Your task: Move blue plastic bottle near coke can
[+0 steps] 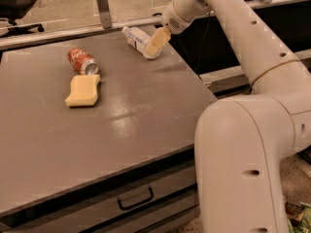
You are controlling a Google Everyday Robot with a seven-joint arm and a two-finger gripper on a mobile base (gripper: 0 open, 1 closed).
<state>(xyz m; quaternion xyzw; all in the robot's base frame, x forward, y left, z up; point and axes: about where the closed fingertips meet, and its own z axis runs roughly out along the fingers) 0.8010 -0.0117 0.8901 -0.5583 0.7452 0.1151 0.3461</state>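
The grey desk (121,130) is taking up most of the view, and the white arm (252,47) is reaching over its far right corner. The yellow sponge (82,90) is lying left of centre, just beside the coke can (81,62), which is resting on its side. The blue plastic bottle (136,37) is lying at the far edge, well apart from the can. The gripper (156,42) is hanging over the bottle's right end; I cannot tell if it is open or closed.
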